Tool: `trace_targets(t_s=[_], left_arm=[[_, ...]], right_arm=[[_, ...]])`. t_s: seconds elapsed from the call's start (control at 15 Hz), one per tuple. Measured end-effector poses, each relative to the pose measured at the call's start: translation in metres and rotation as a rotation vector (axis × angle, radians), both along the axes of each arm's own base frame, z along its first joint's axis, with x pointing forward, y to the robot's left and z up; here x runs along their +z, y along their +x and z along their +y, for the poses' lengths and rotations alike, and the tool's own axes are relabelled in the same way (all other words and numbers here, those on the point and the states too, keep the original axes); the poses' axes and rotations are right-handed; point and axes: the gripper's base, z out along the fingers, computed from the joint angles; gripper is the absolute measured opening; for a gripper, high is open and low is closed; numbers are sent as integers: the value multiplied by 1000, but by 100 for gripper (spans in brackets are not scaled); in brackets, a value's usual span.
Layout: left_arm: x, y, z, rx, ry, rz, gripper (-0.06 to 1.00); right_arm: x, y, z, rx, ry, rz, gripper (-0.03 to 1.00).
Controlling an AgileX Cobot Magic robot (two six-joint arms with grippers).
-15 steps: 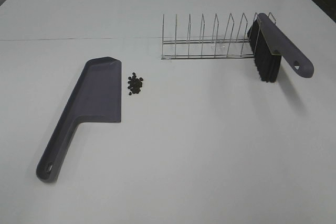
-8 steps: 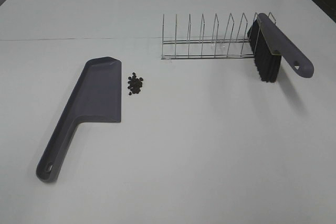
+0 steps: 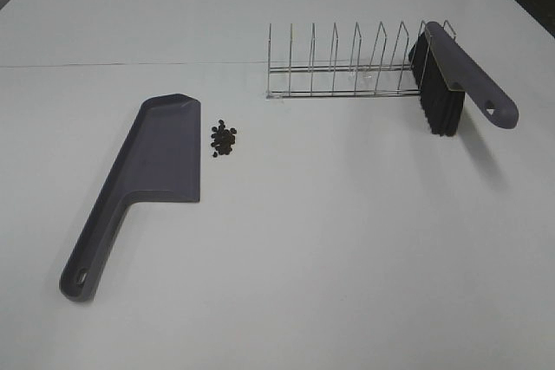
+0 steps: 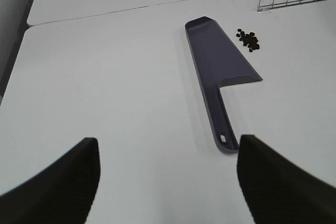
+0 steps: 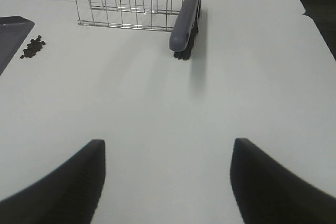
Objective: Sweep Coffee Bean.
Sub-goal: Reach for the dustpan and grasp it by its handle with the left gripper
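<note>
Nothing has shifted in the past second: the coffee beans [image 3: 224,138] lie heaped on the table just beside the dustpan [image 3: 160,158]. My left gripper [image 4: 168,148] and right gripper [image 5: 169,145] hang with jaws apart, empty. Lifting the brush [image 3: 451,80] carelessly could drag its wire rack [image 3: 338,71]; a hard stroke could scatter beans.

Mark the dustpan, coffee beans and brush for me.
dustpan [image 3: 165,149]: exterior high view, on the flat pan surface.
coffee beans [image 3: 224,138]: exterior high view, on the middle of the pile.
brush [image 3: 464,71]: exterior high view, on the grey handle above the bristles.
</note>
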Motion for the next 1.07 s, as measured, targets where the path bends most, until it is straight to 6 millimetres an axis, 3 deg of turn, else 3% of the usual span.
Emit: trace_targets(t_s=[1.07], left_arm=[[0,0,0,0,0,0,67]], right_arm=[[0,0,0,0,0,0,56]])
